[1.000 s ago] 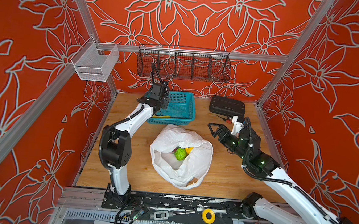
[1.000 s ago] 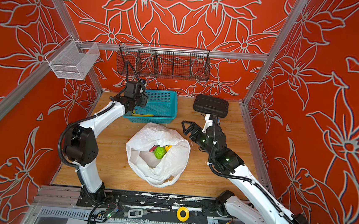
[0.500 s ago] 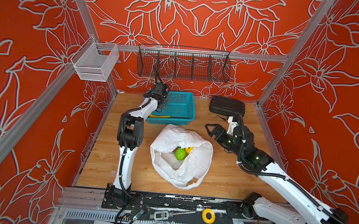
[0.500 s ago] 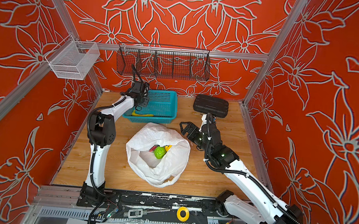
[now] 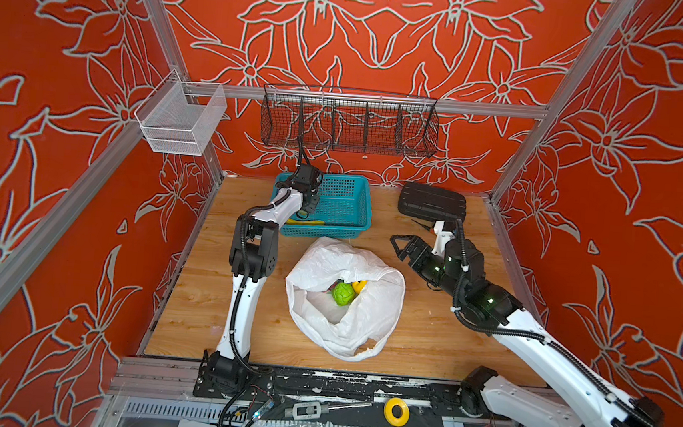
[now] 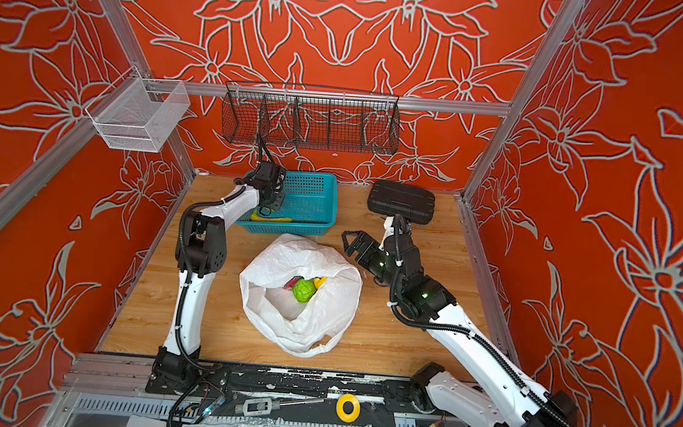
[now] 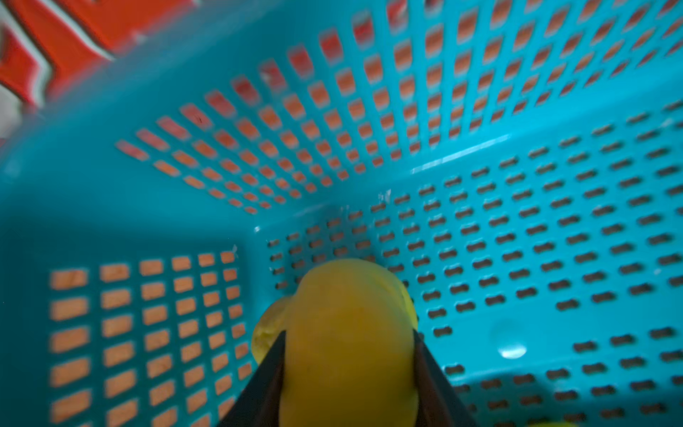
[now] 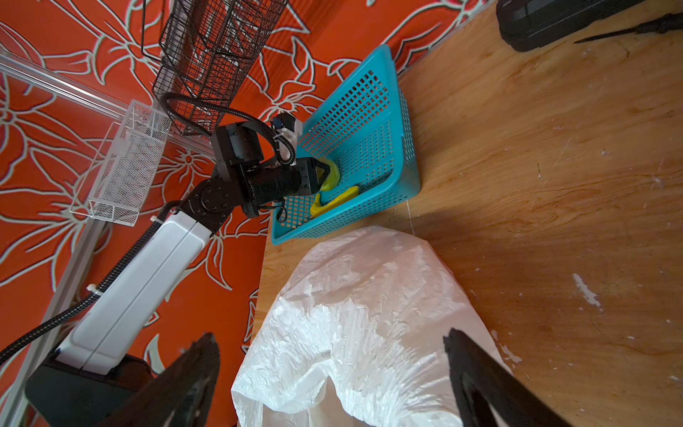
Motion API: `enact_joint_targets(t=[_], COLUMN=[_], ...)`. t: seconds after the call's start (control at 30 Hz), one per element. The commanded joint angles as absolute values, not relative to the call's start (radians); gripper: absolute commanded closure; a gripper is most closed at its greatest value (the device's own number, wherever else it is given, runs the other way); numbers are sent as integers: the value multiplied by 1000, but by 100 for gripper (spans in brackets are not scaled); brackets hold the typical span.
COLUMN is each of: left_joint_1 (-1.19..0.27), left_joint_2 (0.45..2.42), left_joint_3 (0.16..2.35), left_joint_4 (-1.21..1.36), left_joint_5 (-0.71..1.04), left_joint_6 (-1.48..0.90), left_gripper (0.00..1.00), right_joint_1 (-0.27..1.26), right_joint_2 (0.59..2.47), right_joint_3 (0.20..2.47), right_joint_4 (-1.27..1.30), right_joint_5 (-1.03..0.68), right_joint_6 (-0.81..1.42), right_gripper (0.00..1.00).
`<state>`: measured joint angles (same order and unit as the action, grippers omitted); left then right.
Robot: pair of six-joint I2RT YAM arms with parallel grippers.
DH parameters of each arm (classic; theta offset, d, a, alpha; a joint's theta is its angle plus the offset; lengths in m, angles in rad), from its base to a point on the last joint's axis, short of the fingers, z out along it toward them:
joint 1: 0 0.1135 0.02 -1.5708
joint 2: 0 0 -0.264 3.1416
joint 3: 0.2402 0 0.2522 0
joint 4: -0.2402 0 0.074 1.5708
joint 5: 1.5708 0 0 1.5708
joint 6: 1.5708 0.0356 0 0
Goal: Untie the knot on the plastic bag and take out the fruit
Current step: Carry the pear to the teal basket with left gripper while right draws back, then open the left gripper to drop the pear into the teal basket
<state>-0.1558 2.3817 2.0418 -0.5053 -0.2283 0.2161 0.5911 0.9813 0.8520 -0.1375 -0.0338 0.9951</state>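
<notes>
The plastic bag [image 5: 368,325] sat slumped near the middle of the wooden tabletop [image 5: 208,296], its mouth gaping upward. A bumpy green fruit [image 5: 344,293] lay inside, visible in both top views, with a yellow fruit [image 5: 360,285] touching its far side. A sliver of a pink-red fruit [image 6: 290,282] showed beside the green one in a top view.

Just behind the bag stood a teal basket [image 5: 330,232] holding a yellow banana [image 5: 310,222] along its near wall. The left gripper [image 7: 348,334] reached down into that basket, its jaws pinching a round yellow-orange fruit [image 7: 349,369] from both sides. Whether that fruit touched the basket floor could not be told.

The right gripper [image 5: 397,247] hovered just beside the bag's far right edge, its jaws spread wide and holding nothing; the right wrist view showed the crinkled plastic between the two dark fingers [image 8: 465,369].

A closed black case [image 5: 432,201] lay at the back right of the table. A black wire rack [image 5: 349,125] and a white mesh bin [image 5: 180,122] hung on the orange flowered walls.
</notes>
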Motion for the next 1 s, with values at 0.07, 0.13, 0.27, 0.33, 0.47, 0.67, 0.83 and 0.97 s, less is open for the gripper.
enact_joint_targets(t=[0.07, 0.13, 0.27, 0.33, 0.47, 0.67, 0.83, 0.97], left_joint_1=[-139, -140, -140, -140, -140, -140, -142, -174], left_joint_2=[2357, 2339, 2286, 2237, 2110, 1894, 1665, 1486], left_joint_3=[2017, 2016, 2002, 1976, 1878, 1700, 1545, 1453], left_joint_4=[-543, -561, -590, -591, -557, -498, -446, -418], left_joint_5=[-226, -224, -226, -216, -185, -83, 93, 211], left_joint_6=[200, 189, 169, 156, 121, 17, -116, -185], left_gripper=[38, 32, 24, 17, 13, 11, 10, 8], right_joint_1=[593, 594, 594, 592, 595, 594, 598, 607], right_joint_2=[953, 949, 941, 933, 908, 882, 888, 902], right_joint_3=[862, 862, 863, 865, 850, 843, 897, 911], right_joint_4=[-147, -147, -148, -154, -159, -197, -265, -266], right_joint_5=[-28, -31, -36, -43, -45, -77, -158, -220], right_joint_6=[1006, 1006, 1008, 1002, 993, 977, 918, 885], right_gripper=[3, 3, 3, 3, 3, 3, 3, 4])
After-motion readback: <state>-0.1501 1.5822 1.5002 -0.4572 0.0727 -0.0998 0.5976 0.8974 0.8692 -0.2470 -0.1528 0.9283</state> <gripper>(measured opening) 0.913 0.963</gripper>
